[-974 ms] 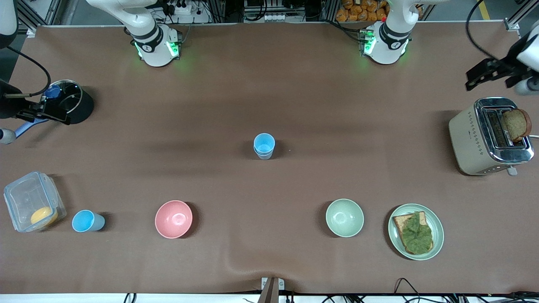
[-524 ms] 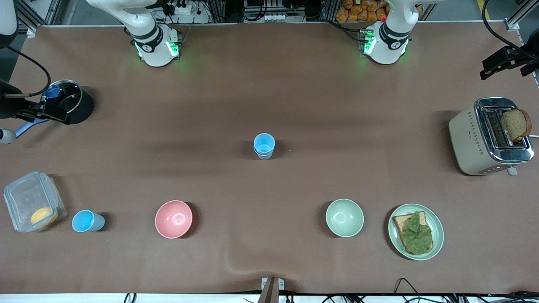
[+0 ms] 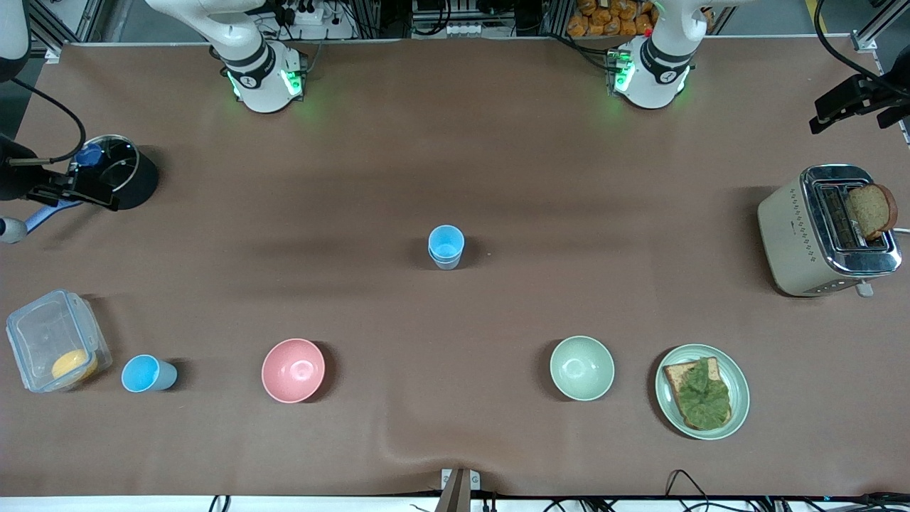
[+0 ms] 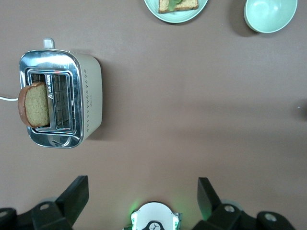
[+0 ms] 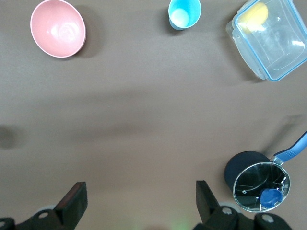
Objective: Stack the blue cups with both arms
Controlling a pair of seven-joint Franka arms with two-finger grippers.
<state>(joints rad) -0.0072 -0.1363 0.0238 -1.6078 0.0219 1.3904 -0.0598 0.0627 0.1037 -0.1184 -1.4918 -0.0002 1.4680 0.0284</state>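
1. Evidently, we find two blue cups nested mid-table (image 3: 446,247); a third cup (image 3: 147,374) stands apart beside the plastic container (image 3: 53,348).
2. We record the left gripper (image 4: 144,197) over the toaster's (image 4: 60,98) end and the right gripper (image 5: 142,200) over the pot (image 5: 260,186), both wide open and empty.
3. We judge one stacking remains.

the nested cups (image 3: 446,247) stand in the middle of the frame, with the pot (image 3: 135,178) higher up at the right arm's end under the right gripper (image 5: 139,203), and the toaster (image 3: 796,235), a slice (image 3: 873,210) in its slot, at the left arm's end, nearer to the front camera than the spot under the left gripper (image 4: 142,196). low in the frame runs a row: from the right arm's end, the container (image 3: 43,334), the lone cup (image 3: 147,373) just beside it, the first bowl (image 3: 293,370), then well apart the second bowl (image 3: 581,368) and the plate (image 3: 739,405) with bread (image 3: 700,395) on it.
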